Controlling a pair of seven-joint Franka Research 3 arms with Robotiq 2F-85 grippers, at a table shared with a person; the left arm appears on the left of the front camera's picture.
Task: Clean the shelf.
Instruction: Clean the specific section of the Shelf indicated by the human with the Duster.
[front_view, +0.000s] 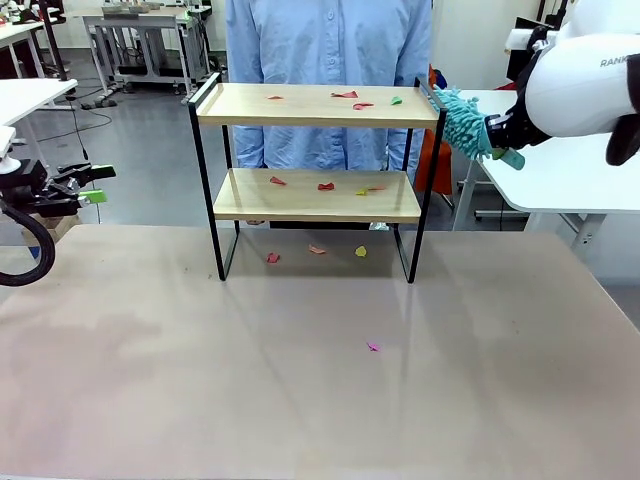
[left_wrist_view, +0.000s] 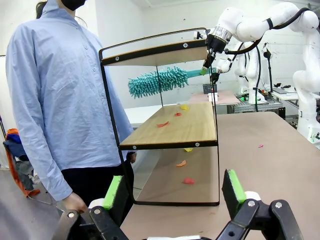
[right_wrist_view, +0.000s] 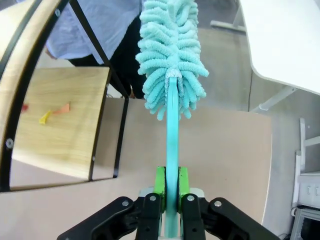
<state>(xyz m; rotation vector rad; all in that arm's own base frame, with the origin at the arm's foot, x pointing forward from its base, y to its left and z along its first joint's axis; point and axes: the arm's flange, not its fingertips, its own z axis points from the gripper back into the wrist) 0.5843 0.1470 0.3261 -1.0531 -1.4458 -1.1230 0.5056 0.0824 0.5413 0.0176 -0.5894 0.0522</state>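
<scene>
While right tool (right_wrist_view: 171, 181) grips duster (right_wrist_view: 170, 50) | person (front_view: 328, 60) behind shelf (front_view: 300, 106) | scraps (front_view: 345, 95) scattered

Person (front_view: 328, 60) in a light blue shirt stands at the far side of a brown table (front_view: 200, 380).
1 white table (front_view: 570, 170) sits at picture right, another white table (front_view: 25, 95) at left; grey workbenches (front_view: 150, 15) stand in the room behind.
</scene>
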